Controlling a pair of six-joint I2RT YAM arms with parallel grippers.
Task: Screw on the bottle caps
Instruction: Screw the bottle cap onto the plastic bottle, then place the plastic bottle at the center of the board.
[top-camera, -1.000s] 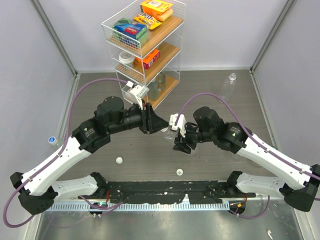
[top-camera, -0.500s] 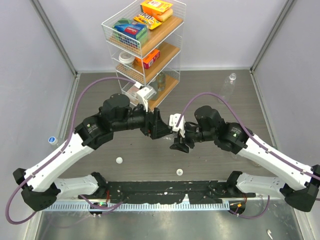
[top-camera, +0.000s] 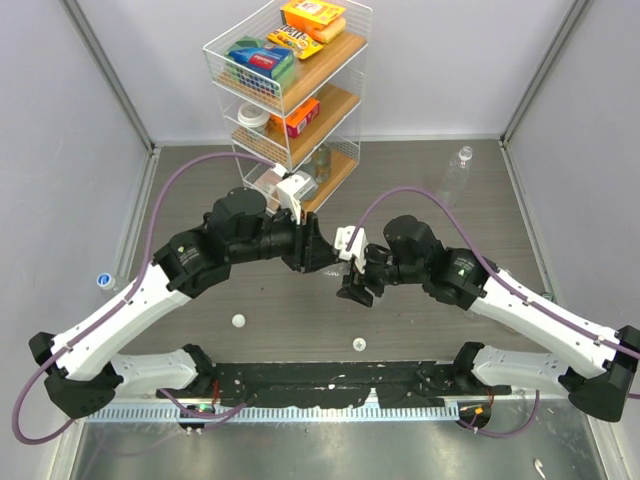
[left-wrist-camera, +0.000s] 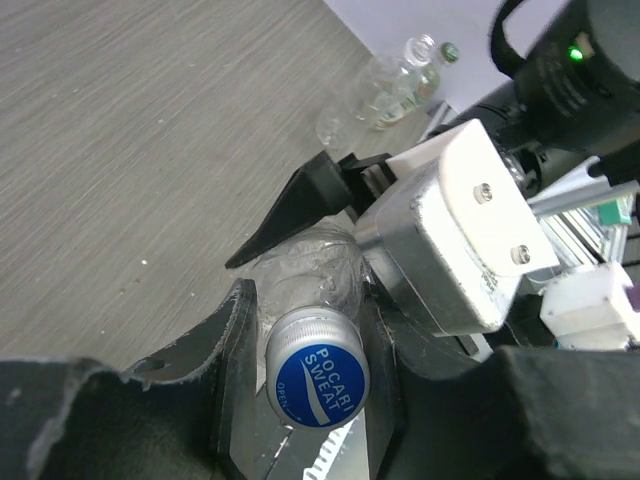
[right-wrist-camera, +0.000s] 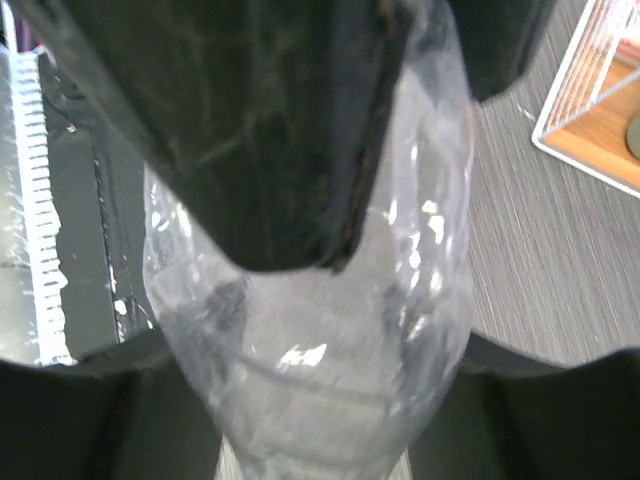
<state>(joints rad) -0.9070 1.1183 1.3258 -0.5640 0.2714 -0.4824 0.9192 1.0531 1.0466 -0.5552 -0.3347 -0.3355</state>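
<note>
A clear ribbed bottle (right-wrist-camera: 330, 300) is held in the air between my two grippers. My right gripper (right-wrist-camera: 320, 410) is opening around its body, and in the top view (top-camera: 352, 285) it sits just right of centre. My left gripper (left-wrist-camera: 312, 345) is shut on the bottle cap (left-wrist-camera: 318, 372), a silvery-white cap with a blue Pocari Sweat top that sits on the bottle's neck. In the top view the left gripper (top-camera: 320, 250) meets the right gripper nose to nose. Two loose white caps (top-camera: 238, 321) (top-camera: 358, 344) lie on the table near the front.
A wire rack (top-camera: 290, 90) with boxes stands at the back centre. Another clear bottle (top-camera: 455, 175) stands at the back right and also shows in the left wrist view (left-wrist-camera: 385, 90). A blue-rimmed cap (top-camera: 103, 281) lies at the left wall.
My left gripper has stayed next to the right gripper and now sits over the bottle's cap end. The right gripper has shifted slightly left with the bottle.
</note>
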